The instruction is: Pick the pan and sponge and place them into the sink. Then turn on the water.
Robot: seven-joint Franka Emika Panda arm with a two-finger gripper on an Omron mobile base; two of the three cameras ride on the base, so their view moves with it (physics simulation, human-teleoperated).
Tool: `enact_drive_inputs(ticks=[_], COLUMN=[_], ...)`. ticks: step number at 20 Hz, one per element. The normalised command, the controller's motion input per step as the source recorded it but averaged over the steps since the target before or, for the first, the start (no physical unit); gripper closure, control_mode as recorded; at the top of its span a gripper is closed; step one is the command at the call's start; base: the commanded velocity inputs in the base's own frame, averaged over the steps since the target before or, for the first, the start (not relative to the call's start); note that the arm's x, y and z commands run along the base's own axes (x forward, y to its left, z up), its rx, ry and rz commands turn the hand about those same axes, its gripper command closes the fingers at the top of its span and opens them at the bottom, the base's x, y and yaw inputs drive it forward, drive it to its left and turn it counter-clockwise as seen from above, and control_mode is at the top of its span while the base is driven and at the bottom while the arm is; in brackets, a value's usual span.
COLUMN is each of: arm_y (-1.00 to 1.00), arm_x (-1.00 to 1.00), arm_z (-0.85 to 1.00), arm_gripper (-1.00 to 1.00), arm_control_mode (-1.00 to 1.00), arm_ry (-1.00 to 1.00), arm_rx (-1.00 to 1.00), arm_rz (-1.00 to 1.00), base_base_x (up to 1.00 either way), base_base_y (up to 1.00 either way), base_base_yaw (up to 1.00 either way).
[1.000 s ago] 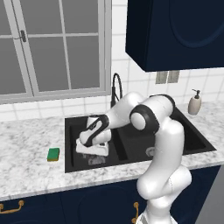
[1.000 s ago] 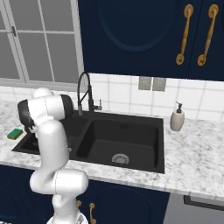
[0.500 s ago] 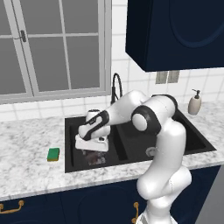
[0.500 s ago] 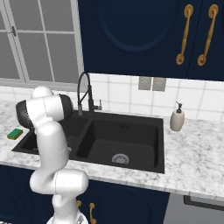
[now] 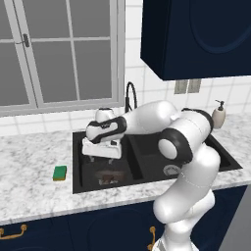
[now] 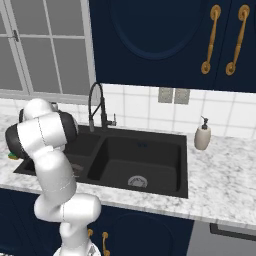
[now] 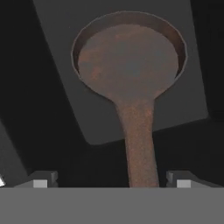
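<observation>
The dark brown pan (image 7: 129, 57) lies flat on the floor of the sink's left basin, its reddish-brown handle (image 7: 141, 144) running toward the hand. It also appears under the hand as the pan (image 5: 105, 176). My gripper (image 5: 103, 156) hangs open just above it, fingertips (image 7: 41, 179) standing wide on either side of the handle and not touching it. The green and yellow sponge (image 5: 60, 172) rests on the marble counter left of the black sink (image 5: 77, 147). The black arched faucet (image 5: 130, 95) stands behind the divider.
A soap dispenser (image 5: 219, 115) stands on the counter at the sink's back right. The right basin (image 6: 145, 160) has a silver drain. A window is behind the counter, and dark upper cabinets hang above the sink's right side.
The jaws have spread wide and let go of the pan's handle. The hand has lifted a little out of the left basin while the pan stays on the floor.
</observation>
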Motion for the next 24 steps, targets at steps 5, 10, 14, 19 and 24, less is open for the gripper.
enact_drive_inputs(ticks=[5, 10, 14, 19, 24], arm_y=[0.73, 0.73, 0.42, 0.37, 0.31], arm_x=[-0.04, 0.0, 0.0, 0.0, 0.0], arm_z=[0.35, 0.11, 0.14, 0.1, 0.0], arm_gripper=[-1.0, -1.0, -1.0, -1.0, -1.0], arm_control_mode=[-1.0, -1.0, -1.0, -1.0, -1.0], arm_ry=[-0.1, 0.0, 0.0, 0.01, 0.0], arm_rx=[0.07, 0.0, -0.02, -0.03, -0.04], arm_rz=[-0.02, 0.0, 0.0, 0.0, 0.0], base_base_x=[0.0, 0.0, 0.0, 0.0, 0.0], base_base_y=[0.0, 0.0, 0.0, 0.0, 0.0], base_base_yaw=[0.0, 0.0, 0.0, 0.0, 0.0])
